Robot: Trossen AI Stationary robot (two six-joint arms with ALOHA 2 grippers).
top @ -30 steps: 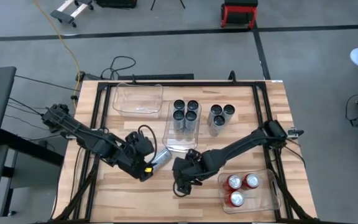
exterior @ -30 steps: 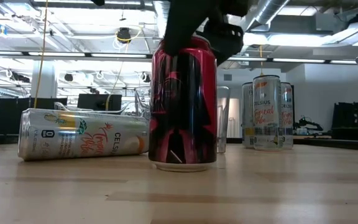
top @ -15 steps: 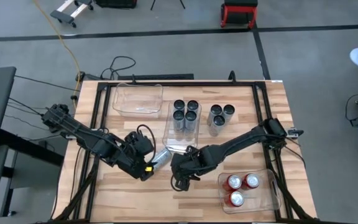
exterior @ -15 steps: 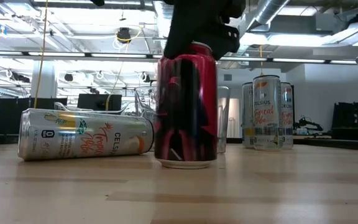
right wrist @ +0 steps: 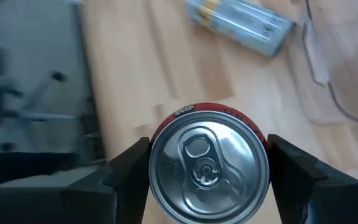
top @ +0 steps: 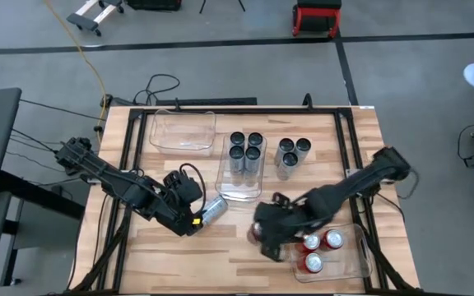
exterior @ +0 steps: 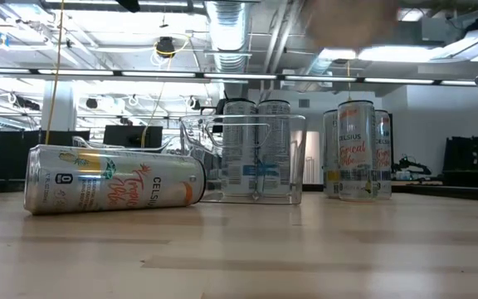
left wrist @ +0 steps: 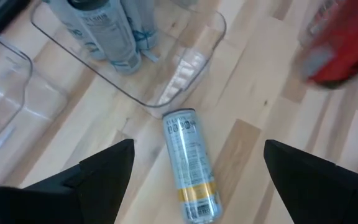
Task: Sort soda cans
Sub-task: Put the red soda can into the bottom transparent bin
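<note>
While my right gripper (right wrist: 207, 163) has its jaws clamped on the red metal can (right wrist: 207, 167), I'd set it upright beside the three red cans (top: 318, 247) in the clear plastic bin (top: 359, 259); left gripper's (left wrist: 194, 165) jaws hang released.

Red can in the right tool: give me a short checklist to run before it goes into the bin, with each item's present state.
1. Grip: right tool shut on the red can, fingers on both sides: ok.
2. Can upright, top facing the wrist camera: ok.
3. Can lifted off the table, gone from the low view: ok.
4. Bin has room beside its three red cans: ok.
5. Can over the bin: not ok, it is beside the bin's edge.
6. Left tool open over the lying can, away from the path: ok.
</note>
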